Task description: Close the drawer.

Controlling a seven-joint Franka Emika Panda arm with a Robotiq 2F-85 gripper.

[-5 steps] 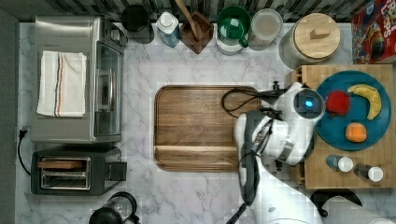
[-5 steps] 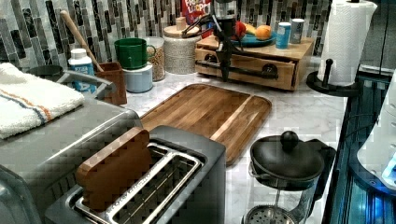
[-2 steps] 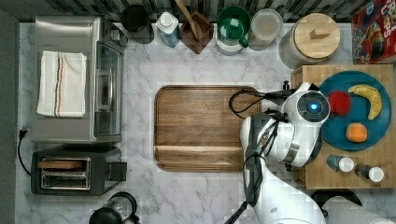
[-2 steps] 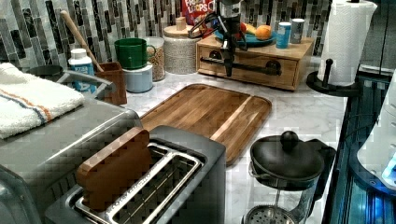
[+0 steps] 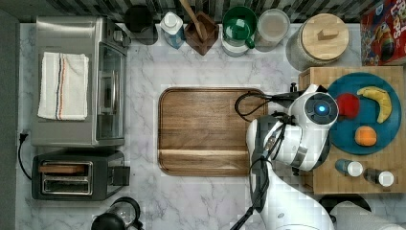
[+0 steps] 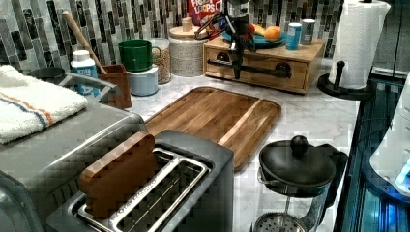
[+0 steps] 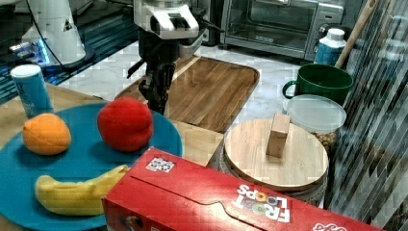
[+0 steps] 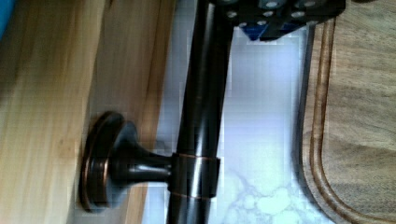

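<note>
The drawer (image 6: pixel 295 73) is a light-wood front in the box under the blue plate, and it sits about level with the box's face in the left view. Its dark bar handle (image 6: pixel 263 70) runs across the front. My gripper (image 6: pixel 236 73) points straight down, shut, with its tips against the handle near the left view's left end. In the wrist view the handle (image 8: pixel 201 116) lies between my gripper (image 8: pixel 275 18) and the drawer front (image 8: pixel 126 70). In the right view my gripper (image 7: pixel 156 103) hangs just past the plate's edge.
A dark wooden tray (image 5: pixel 210 129) lies on the marble counter beside the box. The blue plate (image 5: pixel 344 136) with fruit and two small shakers (image 5: pixel 348 167) sit on the box's top. A lidded jar (image 5: pixel 321 40) and a paper towel roll (image 6: pixel 360 43) flank the box.
My arm has moved to the top view's right, toward the box. In the left view the handle and drawer front have gone back into the box.
</note>
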